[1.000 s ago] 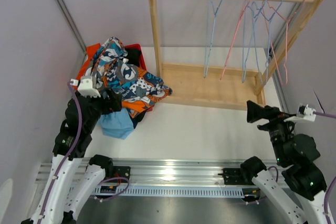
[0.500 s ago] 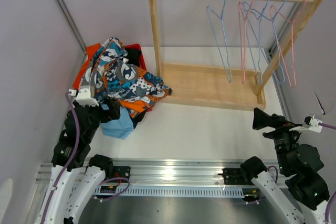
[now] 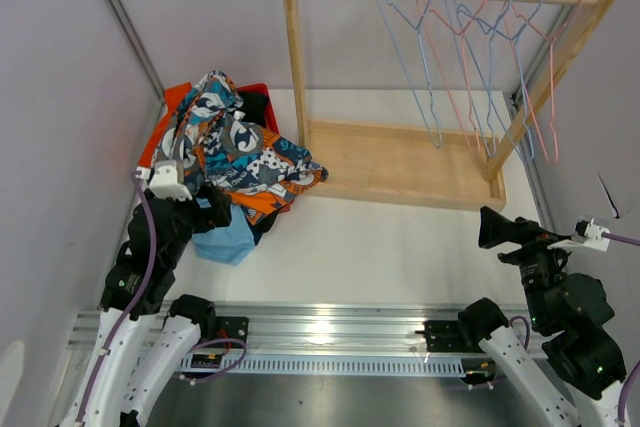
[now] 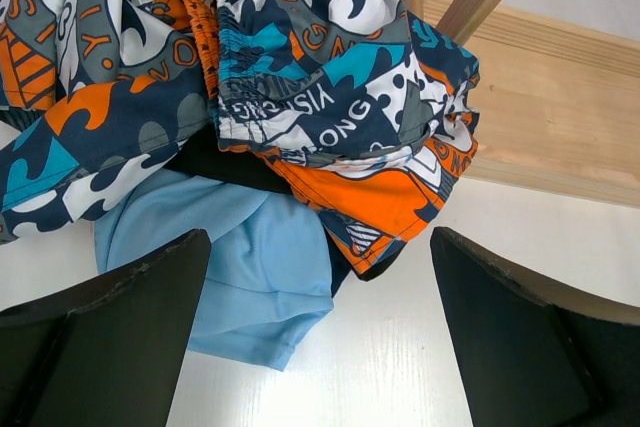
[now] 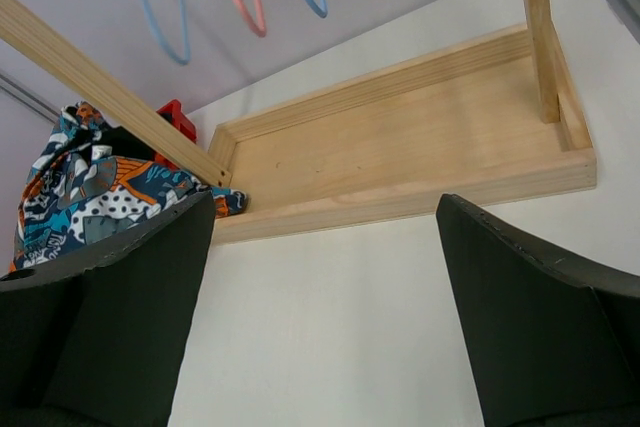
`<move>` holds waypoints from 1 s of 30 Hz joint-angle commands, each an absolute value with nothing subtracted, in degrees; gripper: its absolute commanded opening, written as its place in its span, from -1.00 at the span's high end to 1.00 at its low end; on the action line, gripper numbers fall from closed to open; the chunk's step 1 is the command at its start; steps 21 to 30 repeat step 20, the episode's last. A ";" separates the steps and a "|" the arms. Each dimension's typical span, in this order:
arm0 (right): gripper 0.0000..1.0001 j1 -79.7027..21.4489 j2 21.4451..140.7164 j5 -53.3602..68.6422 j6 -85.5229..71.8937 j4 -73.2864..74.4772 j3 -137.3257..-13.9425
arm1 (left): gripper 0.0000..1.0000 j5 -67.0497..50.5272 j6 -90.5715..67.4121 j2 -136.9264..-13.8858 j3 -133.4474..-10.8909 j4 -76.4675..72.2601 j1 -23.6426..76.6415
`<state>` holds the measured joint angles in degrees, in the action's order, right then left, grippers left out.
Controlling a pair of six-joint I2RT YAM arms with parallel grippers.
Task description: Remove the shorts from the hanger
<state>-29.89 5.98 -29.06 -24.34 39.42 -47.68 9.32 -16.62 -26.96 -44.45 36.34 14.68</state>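
The shorts lie in a heap at the left of the table. The patterned blue-orange-white shorts (image 3: 240, 152) are on top, also seen in the left wrist view (image 4: 330, 77). The light blue shorts (image 3: 225, 237) stick out below them (image 4: 240, 267), with black fabric (image 4: 215, 162) between. Several bare wire hangers (image 3: 470, 67) hang on the wooden rack (image 3: 400, 162). My left gripper (image 3: 205, 209) is open and empty just above the heap's near edge. My right gripper (image 3: 492, 227) is open and empty, near the table's right front.
A red bin edge (image 3: 262, 99) shows under the heap. The rack's wooden base (image 5: 400, 147) and post (image 5: 110, 107) lie ahead of my right gripper. Grey walls close in on both sides. A metal rail (image 3: 320, 332) runs along the near edge.
The hangers swung toward the right on the rail. My right gripper drew back and down from the rack. My left gripper pulled back slightly from the heap.
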 commanded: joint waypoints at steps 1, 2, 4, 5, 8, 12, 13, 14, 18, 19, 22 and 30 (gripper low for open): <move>-0.99 -29.80 6.24 -28.56 -23.47 38.50 -47.55 | -0.96 9.67 -17.31 -27.25 -44.38 35.51 15.12; -0.99 -29.79 6.24 -28.30 -23.38 38.41 -47.55 | -0.96 9.84 -17.31 -27.16 -44.38 35.51 15.12; -0.99 -29.79 6.24 -28.04 -23.29 38.32 -47.55 | -0.96 10.02 -17.31 -27.16 -44.38 35.51 15.20; -0.99 -29.71 6.24 -27.86 -23.29 38.32 -47.46 | -0.96 10.11 -17.31 -27.16 -44.47 35.51 15.21; -0.99 -29.62 6.15 -27.51 -23.29 38.15 -47.46 | -0.96 10.46 -17.49 -27.68 -45.09 36.12 15.21; -0.99 -29.71 5.80 -26.81 -23.20 38.06 -47.37 | -0.98 10.46 -17.67 -28.39 -45.44 36.47 15.21; -0.99 -29.62 5.71 -26.63 -23.12 37.97 -47.37 | -0.98 10.72 -17.75 -28.65 -45.53 36.47 15.21; -0.99 -29.62 5.54 -26.63 -23.12 37.88 -47.29 | -0.98 10.90 -17.84 -28.91 -45.79 36.82 15.21; -0.99 -29.62 5.62 -25.23 -22.41 37.09 -47.02 | -0.98 11.86 -17.93 -30.41 -46.84 37.18 15.21; -0.99 -29.71 5.80 -24.79 -22.15 37.00 -47.02 | -0.98 12.21 -18.02 -31.02 -47.28 37.35 15.21; -0.99 -29.62 5.80 -24.44 -21.97 36.91 -47.02 | -0.98 14.13 -17.93 -32.42 -48.16 37.53 15.21; -0.99 -29.62 5.80 -24.44 -21.97 36.91 -47.02 | -0.98 14.13 -17.93 -32.42 -48.16 37.53 15.21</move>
